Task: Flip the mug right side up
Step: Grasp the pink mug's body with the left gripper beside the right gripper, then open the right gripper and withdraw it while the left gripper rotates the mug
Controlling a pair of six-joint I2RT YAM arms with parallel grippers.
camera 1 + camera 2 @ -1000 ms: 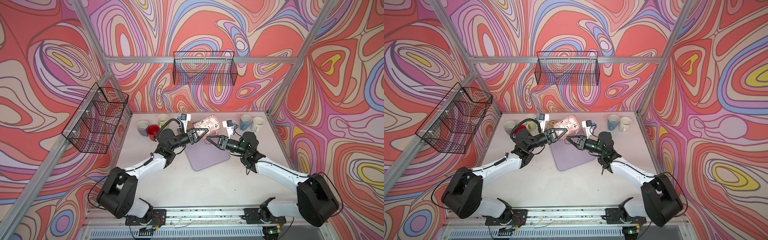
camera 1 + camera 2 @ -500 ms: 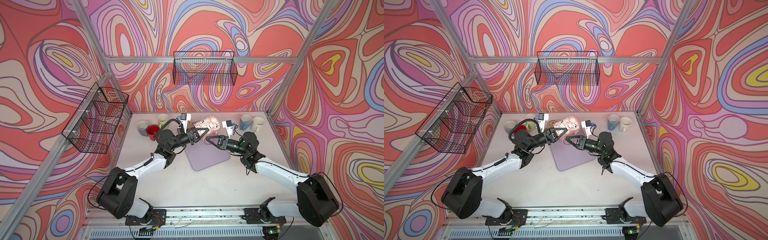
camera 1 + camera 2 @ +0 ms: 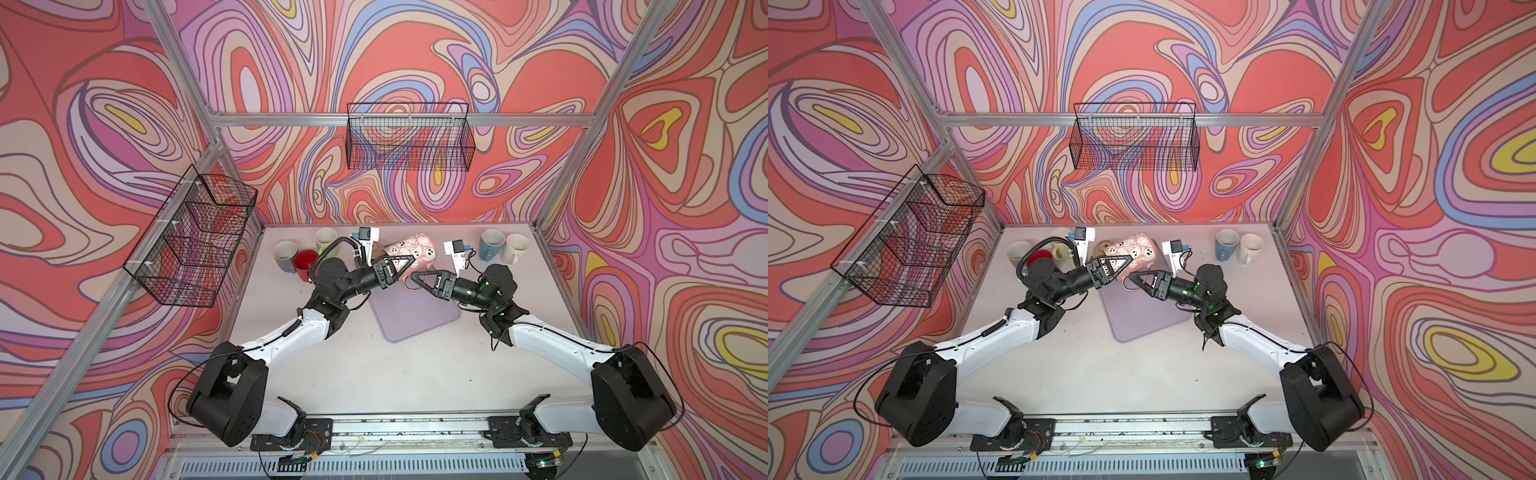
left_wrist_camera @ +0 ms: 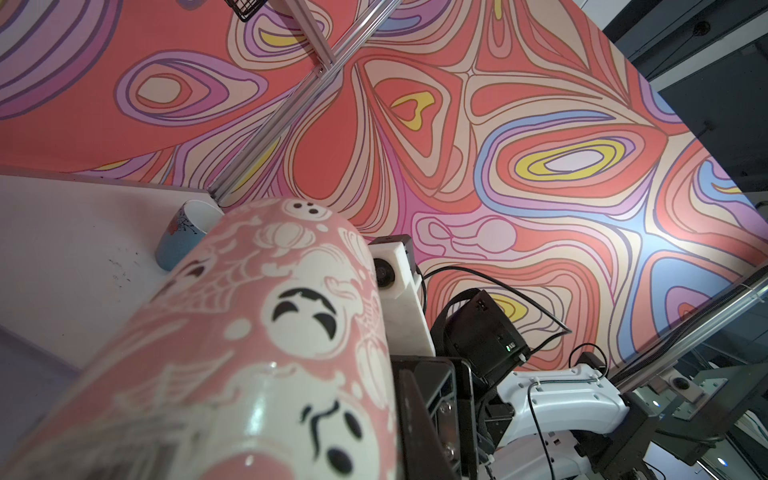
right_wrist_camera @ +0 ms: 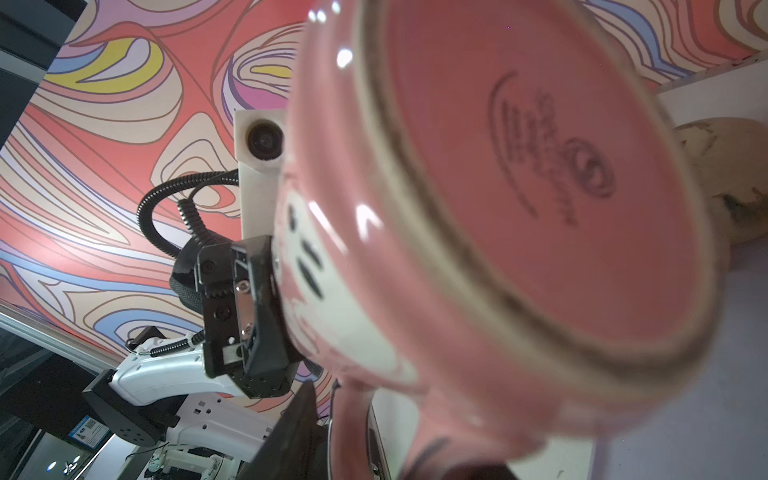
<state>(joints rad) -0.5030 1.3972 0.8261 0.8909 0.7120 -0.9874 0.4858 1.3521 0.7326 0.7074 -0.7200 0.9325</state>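
The mug (image 3: 411,251) (image 3: 1133,251) is pink with white ghost faces. It hangs on its side above the far end of the lilac mat (image 3: 415,316). My left gripper (image 3: 405,264) (image 3: 1125,262) is shut on the mug's wall near the rim, and one finger (image 4: 419,419) lies against its outside. The mug's pink base (image 5: 519,187) faces the right wrist camera. My right gripper (image 3: 417,277) (image 3: 1136,277) is open just below the mug. Its jaws stand loosely around the handle (image 5: 353,419), with a gap beside one finger (image 5: 291,436).
At the back left stand a grey cup (image 3: 285,255), a red cup (image 3: 306,264) and a cream cup (image 3: 325,240). A blue mug (image 3: 492,245) and a white mug (image 3: 516,248) stand at the back right. Wire baskets hang on the left wall (image 3: 195,237) and back wall (image 3: 409,137).
My right gripper's jaws have spread apart around the handle. My left gripper has closed further on the mug. The mug has hardly moved.
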